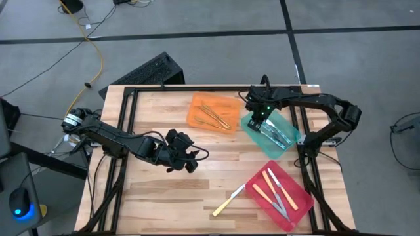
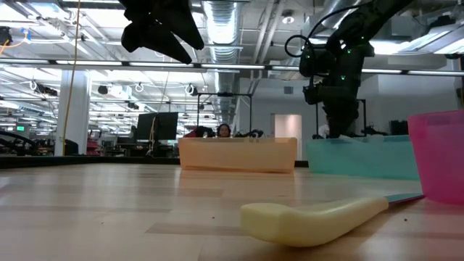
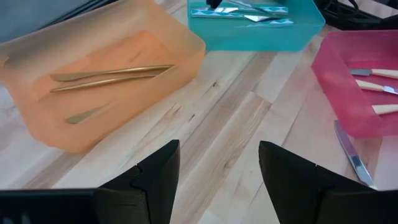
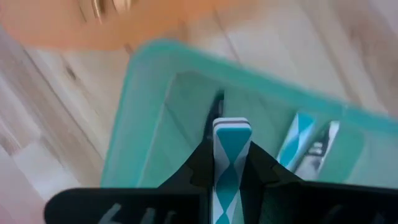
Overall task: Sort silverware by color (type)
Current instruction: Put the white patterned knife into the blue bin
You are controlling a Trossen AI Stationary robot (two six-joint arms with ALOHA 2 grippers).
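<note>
My right gripper (image 1: 258,120) hangs over the teal tray (image 1: 281,145), shut on a blue-and-white handled utensil (image 4: 231,155). More blue-handled pieces (image 4: 305,146) lie flat in that tray. Gold utensils (image 3: 106,76) lie in the orange tray (image 1: 198,117). Yellow-handled pieces (image 1: 272,187) lie in the red tray (image 1: 298,210). One yellow-handled knife (image 1: 228,200) lies flat on the bare wood beside the red tray. My left gripper (image 1: 190,159) hovers open over the table's middle, holding nothing. My right gripper pinches the utensil's patterned handle between its two fingers, the handle's rounded end (image 4: 231,127) standing out past the fingertips. The fingers come from above, pointing steeply down into the teal tray. The gripper hides the utensil's other end, and whether it touches the tray floor I cannot tell.
The three trays stand along the table's far and right side. Black frame rails (image 1: 125,131) run along the table's left and right edges. Bare wood (image 1: 164,196) lies at the near left.
</note>
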